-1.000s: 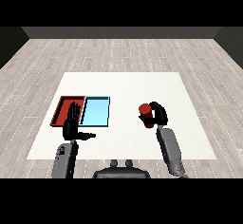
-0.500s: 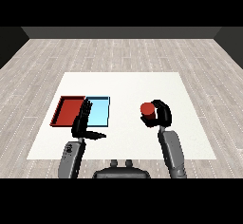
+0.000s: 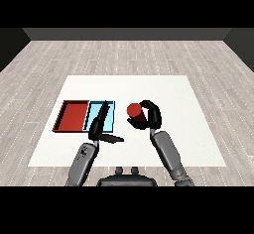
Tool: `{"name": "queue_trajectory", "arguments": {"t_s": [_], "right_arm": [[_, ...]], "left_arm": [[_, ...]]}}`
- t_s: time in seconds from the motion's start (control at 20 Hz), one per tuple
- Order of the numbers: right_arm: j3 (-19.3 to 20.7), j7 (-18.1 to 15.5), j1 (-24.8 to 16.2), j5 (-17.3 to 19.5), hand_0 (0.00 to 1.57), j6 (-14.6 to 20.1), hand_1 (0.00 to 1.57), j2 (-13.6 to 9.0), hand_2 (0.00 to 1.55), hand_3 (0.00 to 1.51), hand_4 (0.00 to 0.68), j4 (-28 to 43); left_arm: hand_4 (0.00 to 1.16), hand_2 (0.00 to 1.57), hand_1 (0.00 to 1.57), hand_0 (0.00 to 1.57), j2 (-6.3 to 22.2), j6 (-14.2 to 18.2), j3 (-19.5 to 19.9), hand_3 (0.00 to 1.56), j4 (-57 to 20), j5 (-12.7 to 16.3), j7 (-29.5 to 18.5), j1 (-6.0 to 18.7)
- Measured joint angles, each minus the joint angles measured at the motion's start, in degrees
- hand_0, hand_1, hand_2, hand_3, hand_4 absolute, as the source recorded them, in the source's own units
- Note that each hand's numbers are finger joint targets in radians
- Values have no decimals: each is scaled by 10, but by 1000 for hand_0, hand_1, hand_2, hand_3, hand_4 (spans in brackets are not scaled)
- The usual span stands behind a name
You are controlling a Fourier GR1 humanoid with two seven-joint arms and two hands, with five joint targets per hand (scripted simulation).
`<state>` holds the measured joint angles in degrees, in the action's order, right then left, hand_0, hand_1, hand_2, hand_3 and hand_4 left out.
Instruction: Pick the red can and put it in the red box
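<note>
Since 0.5 s ago the right hand (image 3: 149,117) has carried the small red cylindrical can (image 3: 134,110) leftward, so the can now sits just right of the shallow light blue rectangular tray (image 3: 110,105) instead of well out over the right part of the white table (image 3: 188,109), while the left hand (image 3: 100,127) has swung right to lie over the blue tray's near edge. The right hand's black fingers curl around the can, holding it; it has not reached the shallow red rectangular tray (image 3: 73,116), which lies at the far left of the 2 trays, touching the blue one. The left hand holds nothing, its fingers straight and pointing away across the blue tray, thumb stuck out to the right.
</note>
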<state>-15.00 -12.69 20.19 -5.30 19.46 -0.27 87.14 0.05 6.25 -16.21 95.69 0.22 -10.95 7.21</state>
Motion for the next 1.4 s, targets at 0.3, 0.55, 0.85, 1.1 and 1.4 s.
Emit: {"name": "queue_trajectory", "arguments": {"t_s": [0.3, 0.55, 0.85, 1.1, 1.4], "right_arm": [[-16, -5, 10, -4, 1443, 14, 1443, 1, 1431, 1397, 616, 11], [-31, -10, 14, -5, 1451, 22, 1451, 1, 1442, 1395, 651, 17], [-43, -23, 13, -11, 1462, 17, 1462, 2, 1435, 1392, 653, 16], [-61, -33, 8, -6, 1466, 26, 1466, 2, 1432, 1385, 664, 15], [-73, -49, 4, -19, 1442, 31, 1442, 2, 1431, 1392, 661, 15]], "left_arm": [[0, 0, 0, 0, 0, 18, -10, 0, -76, 17, -9, 45], [0, 0, 0, 0, 0, 41, -36, 0, -99, 20, -6, 50], [0, 0, 0, 0, 0, 55, -61, 0, -127, 38, -19, 43], [0, 0, 0, 0, 0, 66, -71, 0, -171, 68, -37, 68], [0, 0, 0, 0, 0, 95, -101, 0, -190, 100, -39, 91]]}}
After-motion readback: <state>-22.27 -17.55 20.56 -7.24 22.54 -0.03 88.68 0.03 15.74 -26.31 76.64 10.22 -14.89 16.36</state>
